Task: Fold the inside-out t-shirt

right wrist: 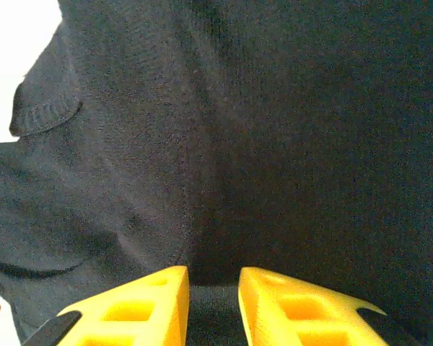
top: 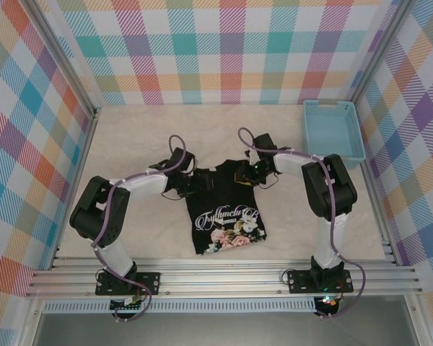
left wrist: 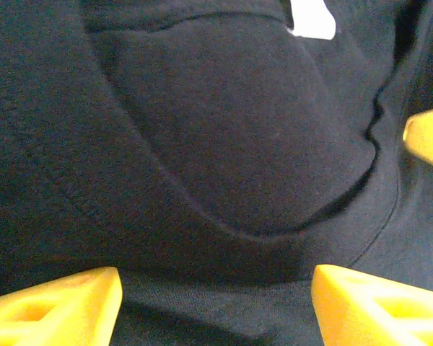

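Top view: pale marbled desk (top: 130, 144), pastel plaid walls (top: 231, 50) on three sides, metal rail (top: 224, 277) along the near edge. One black t-shirt (top: 227, 216) lies at desk centre, with white script and a flower print showing. One light-blue basket (top: 334, 130) sits in the far right corner, well apart. Two arms: left claw (top: 190, 184) and right claw (top: 247, 175) at the shirt's upper edge.

Left wrist: left claw (left wrist: 216, 288) spread wide over black cloth. One white tag (left wrist: 314, 18).

Right wrist: right claw (right wrist: 213, 288) narrowly open over the t-shirt.

One t-shirt (top: 227, 225), one basket (top: 333, 134)
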Controlling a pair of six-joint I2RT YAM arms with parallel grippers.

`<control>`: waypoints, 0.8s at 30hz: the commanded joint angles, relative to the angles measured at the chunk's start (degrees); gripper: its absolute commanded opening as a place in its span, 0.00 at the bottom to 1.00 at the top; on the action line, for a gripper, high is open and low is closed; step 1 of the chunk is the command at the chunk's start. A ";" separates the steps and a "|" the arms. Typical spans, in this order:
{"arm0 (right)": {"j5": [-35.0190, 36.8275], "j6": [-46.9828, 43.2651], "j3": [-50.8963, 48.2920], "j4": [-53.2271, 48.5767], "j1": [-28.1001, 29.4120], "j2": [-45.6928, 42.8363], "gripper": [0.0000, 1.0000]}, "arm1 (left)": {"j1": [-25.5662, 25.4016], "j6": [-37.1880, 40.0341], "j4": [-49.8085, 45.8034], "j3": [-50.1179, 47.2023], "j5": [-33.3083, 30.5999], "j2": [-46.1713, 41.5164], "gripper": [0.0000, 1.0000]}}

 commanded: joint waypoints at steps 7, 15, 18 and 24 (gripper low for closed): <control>7.19 -0.20 0.63 -4.81 -0.53 -0.04 0.26 | 3.65 3.19 -2.56 4.64 -3.03 4.74 0.73; 9.64 -7.62 1.29 -3.56 -0.85 -8.94 0.43 | 5.74 5.98 -4.46 6.72 -8.10 -3.52 0.79; 11.88 -9.53 2.74 -4.46 -1.74 -8.01 0.62 | 8.67 5.00 -5.54 7.88 -8.46 -1.52 0.80; 11.83 -11.18 10.73 -7.23 -2.40 -0.36 0.77 | 11.32 6.47 -6.20 13.63 -2.69 7.76 0.86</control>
